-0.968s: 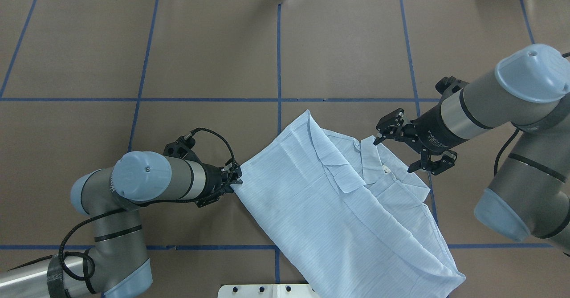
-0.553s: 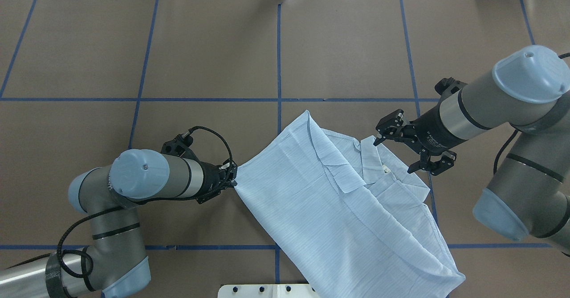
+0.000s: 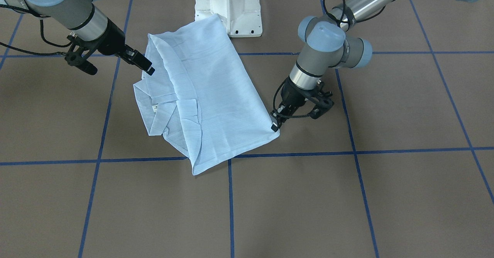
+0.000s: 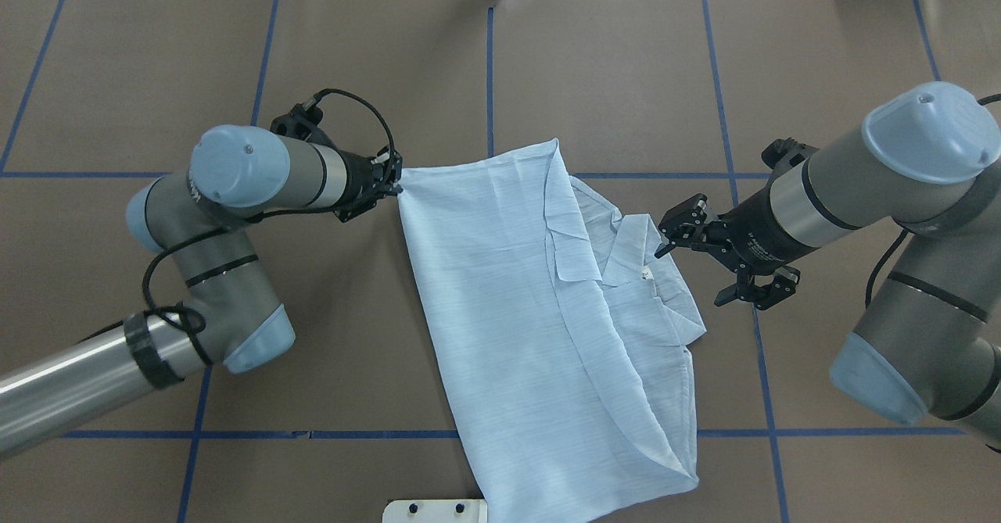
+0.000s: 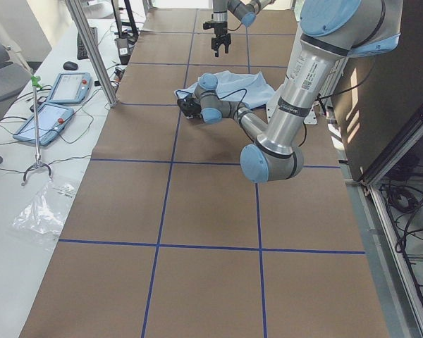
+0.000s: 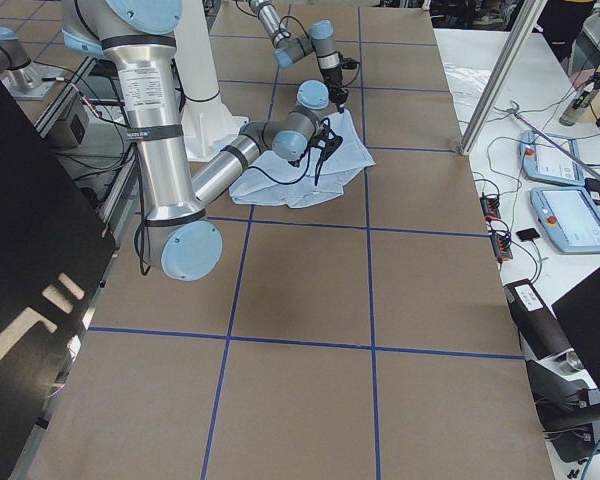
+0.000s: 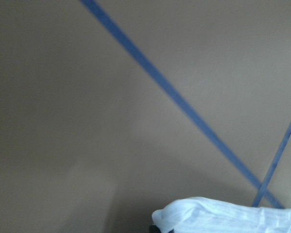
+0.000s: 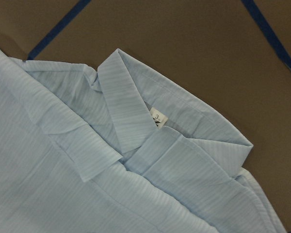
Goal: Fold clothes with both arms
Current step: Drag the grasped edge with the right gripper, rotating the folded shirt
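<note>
The pale-blue shirt (image 4: 508, 304) lies folded lengthwise on the brown table, its collar and small neck label (image 4: 647, 274) on its right side. My left gripper (image 4: 396, 184) is shut on the shirt's far left corner; in the front view it (image 3: 274, 126) pinches that corner low at the table. The left wrist view shows only a bunched bit of cloth (image 7: 223, 218) at its bottom edge. My right gripper (image 4: 693, 274) is open and empty, just right of the collar. The right wrist view looks down on the collar and label (image 8: 156, 117).
The white pedestal base (image 3: 227, 7) stands at the near table edge, and the shirt's hem reaches it (image 4: 434, 511). Blue tape lines (image 4: 489, 77) grid the table. Tablets and cables lie on a side bench (image 5: 53, 105) beyond the far edge.
My left gripper has pulled the shirt's corner away from the robot, toward the far side. The shirt has swung and slid left. The right gripper has stayed open, almost in place.
</note>
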Available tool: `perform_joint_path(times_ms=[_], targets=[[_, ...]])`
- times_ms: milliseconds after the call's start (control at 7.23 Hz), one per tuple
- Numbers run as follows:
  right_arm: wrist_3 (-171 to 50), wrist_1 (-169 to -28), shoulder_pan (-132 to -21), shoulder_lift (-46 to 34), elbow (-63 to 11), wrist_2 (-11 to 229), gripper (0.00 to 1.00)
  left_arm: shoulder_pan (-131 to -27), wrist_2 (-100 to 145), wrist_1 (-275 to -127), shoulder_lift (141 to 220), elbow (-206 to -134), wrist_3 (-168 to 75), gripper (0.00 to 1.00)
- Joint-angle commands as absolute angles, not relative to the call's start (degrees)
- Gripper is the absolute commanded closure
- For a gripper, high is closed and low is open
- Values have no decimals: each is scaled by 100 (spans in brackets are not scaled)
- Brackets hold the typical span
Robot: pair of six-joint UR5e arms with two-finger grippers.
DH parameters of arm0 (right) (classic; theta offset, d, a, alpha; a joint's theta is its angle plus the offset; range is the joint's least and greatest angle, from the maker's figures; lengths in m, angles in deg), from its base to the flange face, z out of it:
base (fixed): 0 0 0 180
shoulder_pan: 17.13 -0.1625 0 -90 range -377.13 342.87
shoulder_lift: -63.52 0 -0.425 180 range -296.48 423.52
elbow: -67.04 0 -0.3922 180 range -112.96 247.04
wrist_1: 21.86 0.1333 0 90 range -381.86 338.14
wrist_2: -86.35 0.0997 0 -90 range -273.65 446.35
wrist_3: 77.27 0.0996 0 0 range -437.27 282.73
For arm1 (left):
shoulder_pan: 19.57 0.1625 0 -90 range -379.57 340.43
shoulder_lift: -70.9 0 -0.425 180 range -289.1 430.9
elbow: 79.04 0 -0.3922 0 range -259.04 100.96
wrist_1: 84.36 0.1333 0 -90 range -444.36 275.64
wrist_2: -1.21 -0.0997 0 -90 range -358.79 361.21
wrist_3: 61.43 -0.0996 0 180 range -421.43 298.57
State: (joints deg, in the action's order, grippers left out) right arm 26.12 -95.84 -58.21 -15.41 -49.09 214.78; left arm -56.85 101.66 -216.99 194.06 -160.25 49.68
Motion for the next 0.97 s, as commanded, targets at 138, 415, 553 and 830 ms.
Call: perform_joint_path(times_ms=[138, 415, 553, 830], targets=[[2609, -9569, -5677, -1514, -4933, 21266, 0, -6298, 10150, -23311, 20351, -13684, 4580, 100], [2609, -9568, -5362, -1269, -4906, 20821, 0, -6343, 10106, -23808, 20686, -13065, 4545, 100], [2609, -9577, -5195, -1207, -4906, 20530, 0, -6343, 10106, -23808, 20730, -12959, 4545, 100], [2609, -9577, -5036, -1075, -4827, 20099, 0, -6352, 10097, -23817, 20775, -12809, 4457, 90]])
